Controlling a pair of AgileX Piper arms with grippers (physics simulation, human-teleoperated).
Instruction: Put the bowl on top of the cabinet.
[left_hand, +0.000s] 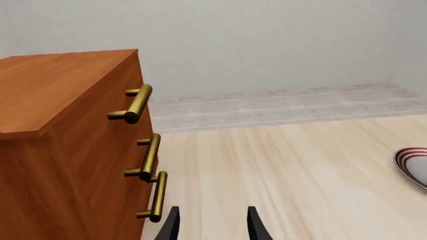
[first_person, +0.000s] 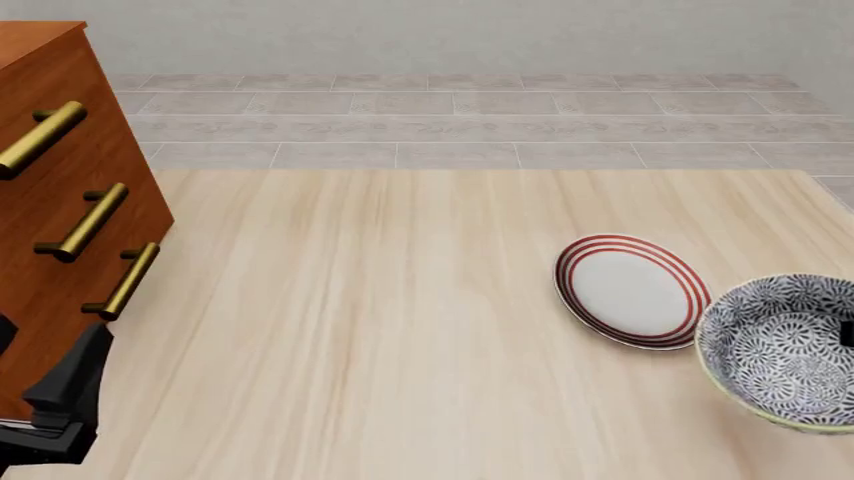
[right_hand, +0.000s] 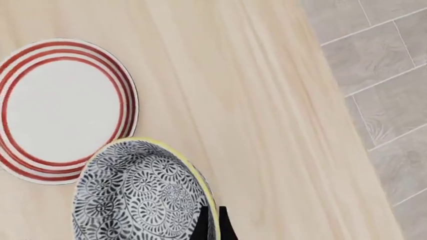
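Already the right gripper (right_hand: 212, 222) pinches the bowl (first_person: 785, 350) by its rim; next comes carrying it across to the cabinet (first_person: 60, 190). Left gripper (left_hand: 212, 222) idles open.

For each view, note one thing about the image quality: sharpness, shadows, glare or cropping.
Front view: evenly lit and sharp, with only faint shadows; the bowl is cropped at the right edge. Left wrist view: the cabinet has soft highlights on its handles, no harsh glare. Right wrist view: sharp throughout, and the plate is cropped at the frame edge.
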